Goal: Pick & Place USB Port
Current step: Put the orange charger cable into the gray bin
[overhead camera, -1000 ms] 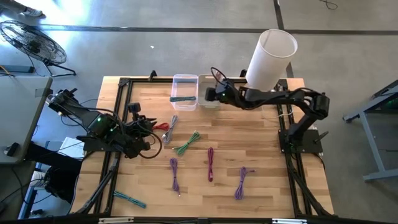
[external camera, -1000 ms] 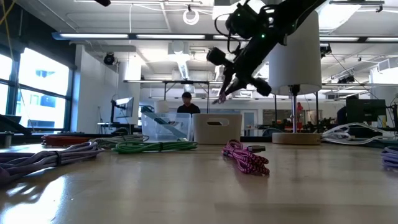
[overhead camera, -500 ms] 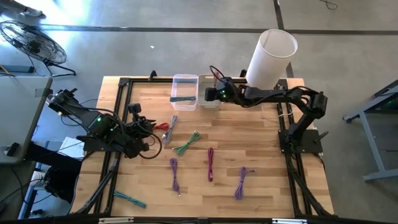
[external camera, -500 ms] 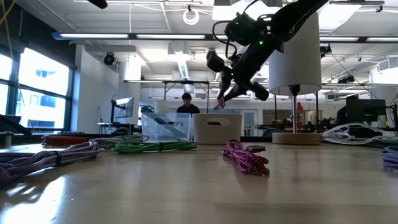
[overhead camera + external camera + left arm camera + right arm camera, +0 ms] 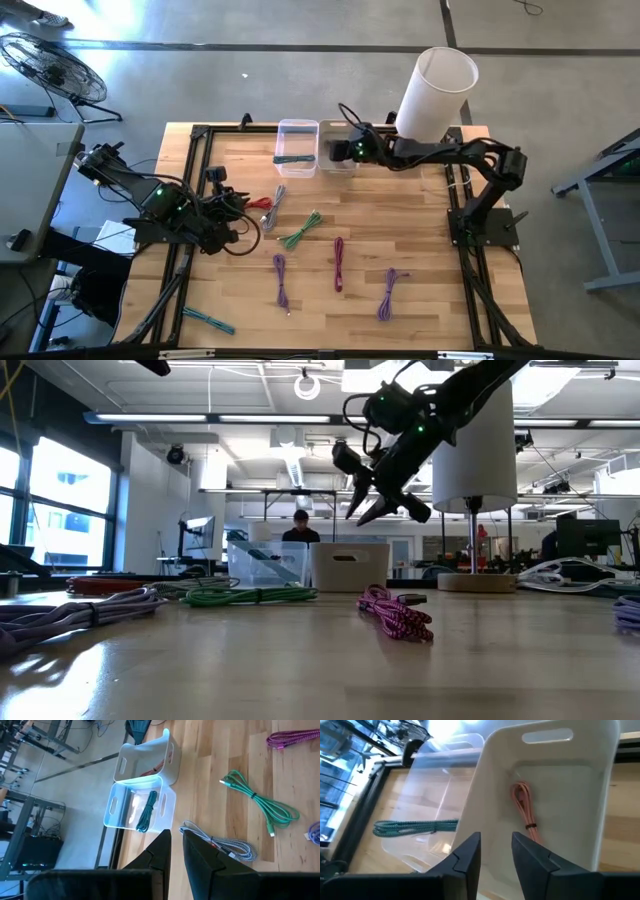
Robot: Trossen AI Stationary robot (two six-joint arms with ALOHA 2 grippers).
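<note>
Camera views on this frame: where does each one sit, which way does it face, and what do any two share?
High view: above the table, looking straight down; both arms show, right gripper over the white plastic bin.
Low view: table height, looking level across; right gripper hangs above that bin.
Left wrist view: past the left gripper toward the clear plastic bin.
Right wrist view: down past its jaws into the white bin, pink coiled cable inside.
Shared: both wrist views show the teal cable in the clear bin.

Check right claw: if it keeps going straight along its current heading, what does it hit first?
Likely the white bin right under it, probably the pink cable lying on its floor. The right claw points down into it, fingers apart, nothing between. Depth is unclear.
</note>
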